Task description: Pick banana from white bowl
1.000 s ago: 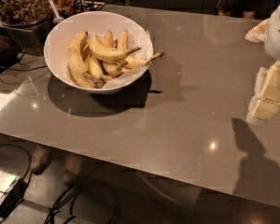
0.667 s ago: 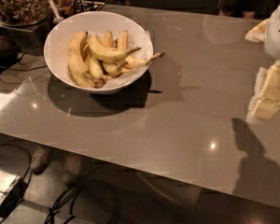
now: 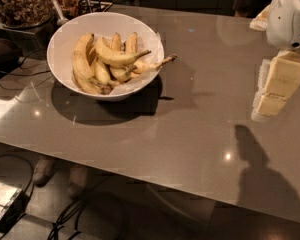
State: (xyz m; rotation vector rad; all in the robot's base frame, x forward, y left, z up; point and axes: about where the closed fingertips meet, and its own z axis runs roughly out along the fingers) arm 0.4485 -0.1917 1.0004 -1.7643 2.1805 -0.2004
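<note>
Cam view: you've got the banana [image 3: 117, 58] lying on top of the pile in the bowl [image 3: 60, 44], roughly mid-bowl. It's plump, yellow, gently curved, w/ a dark stem. Its long axis runs approx left-right across the frame; the stem end points right and slightly up toward the far-right rim, the blunt end sits left. Other bananas lie under and beside it; a longer one [image 3: 82, 66] hugs the left wall, and another's stem [image 3: 166, 60] pokes over the right rim. The bowl sits on the grey table [image 3: 165, 134], back-left, next to a nut jar [image 3: 17, 4]. The gripper [image 3: 277, 86] hangs over the table at the right edge, well apart from the bowl; it's wide open.
</note>
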